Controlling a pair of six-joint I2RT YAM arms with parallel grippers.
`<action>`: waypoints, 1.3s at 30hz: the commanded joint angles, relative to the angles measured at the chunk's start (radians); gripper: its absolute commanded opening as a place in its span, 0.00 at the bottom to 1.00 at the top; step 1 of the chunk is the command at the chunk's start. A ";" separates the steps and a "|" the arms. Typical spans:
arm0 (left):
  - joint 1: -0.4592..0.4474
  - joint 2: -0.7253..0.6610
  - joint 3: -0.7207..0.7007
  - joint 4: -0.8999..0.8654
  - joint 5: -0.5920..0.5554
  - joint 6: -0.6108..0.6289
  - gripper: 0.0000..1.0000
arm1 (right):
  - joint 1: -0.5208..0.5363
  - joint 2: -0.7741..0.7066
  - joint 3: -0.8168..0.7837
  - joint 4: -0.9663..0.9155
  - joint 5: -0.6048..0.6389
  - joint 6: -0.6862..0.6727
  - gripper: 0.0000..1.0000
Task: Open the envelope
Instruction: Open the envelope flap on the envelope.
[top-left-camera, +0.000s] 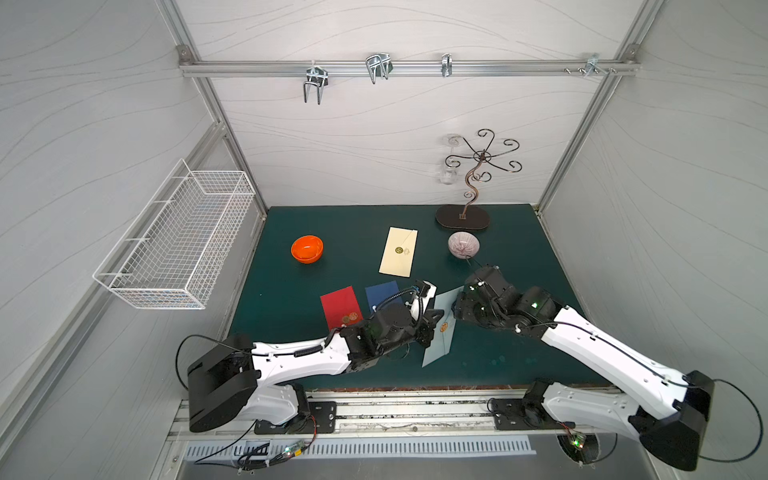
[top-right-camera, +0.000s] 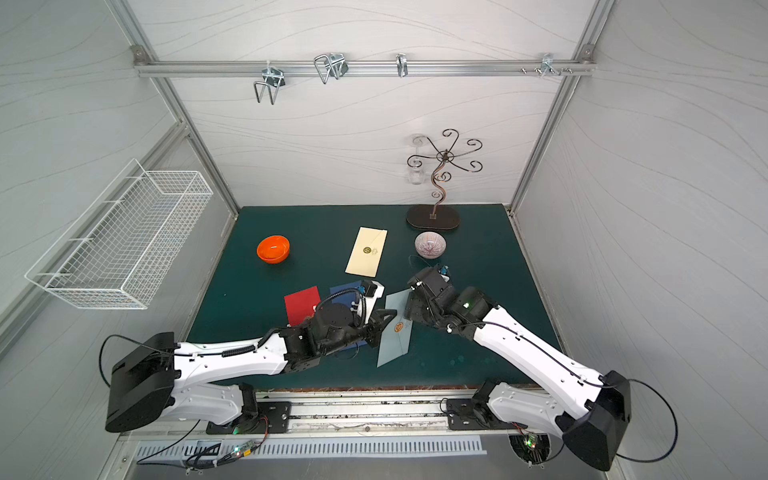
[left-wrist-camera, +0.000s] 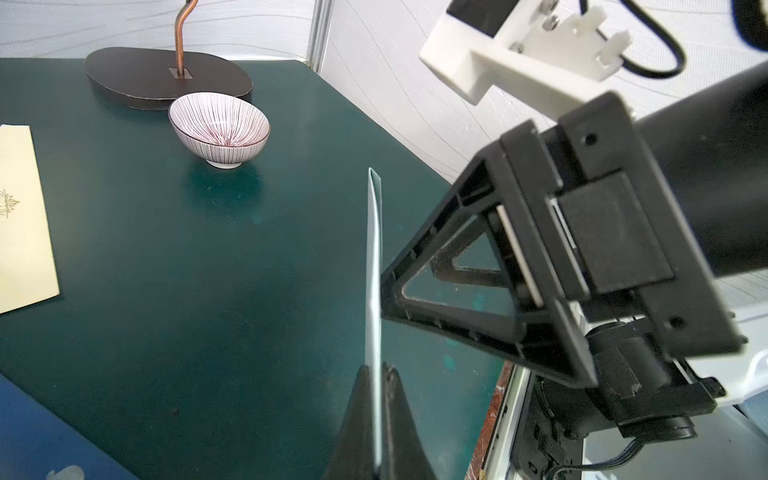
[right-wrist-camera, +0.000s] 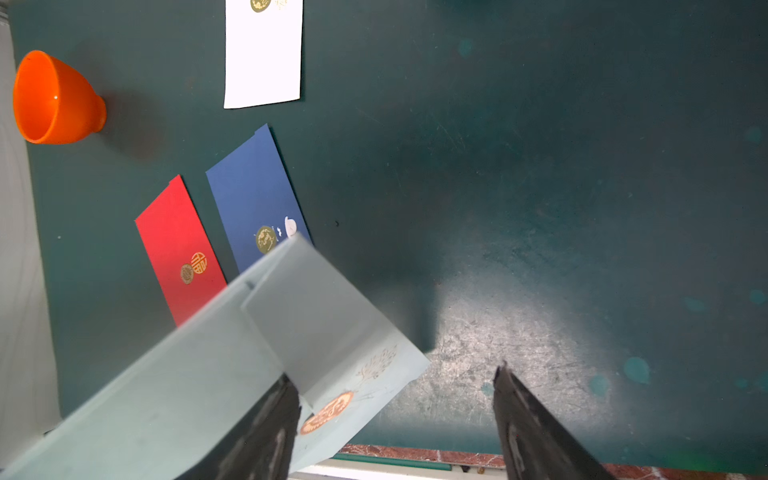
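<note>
Pinching: left end effector pressed together on the pale blue envelope, seen edge-on from its wrist.
Envelope place: held tilted over the green surface near the front, between both arms (flap raised, orange seal showing).
Right end effector: fingers spread wide, one beside the flap.
Neighbours: dark blue envelope and red envelope, flat.

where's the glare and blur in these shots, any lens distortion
Right wrist view: bright glare patch on the green mat, cream envelope washed out to white, light blue envelope soft so close to the lens. Left wrist view: sharp on the striped bowl. Both top views: even light, the wide angle splays the frame posts.
</note>
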 joint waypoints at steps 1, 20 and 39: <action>-0.006 -0.018 0.017 0.076 0.000 0.017 0.00 | 0.021 0.009 0.027 -0.024 0.027 -0.031 0.76; -0.006 -0.026 0.012 0.075 0.017 0.019 0.00 | 0.026 0.042 0.004 -0.032 0.037 0.009 0.76; -0.006 -0.038 0.008 0.066 0.015 0.024 0.00 | 0.027 0.023 0.030 -0.017 -0.018 -0.026 0.76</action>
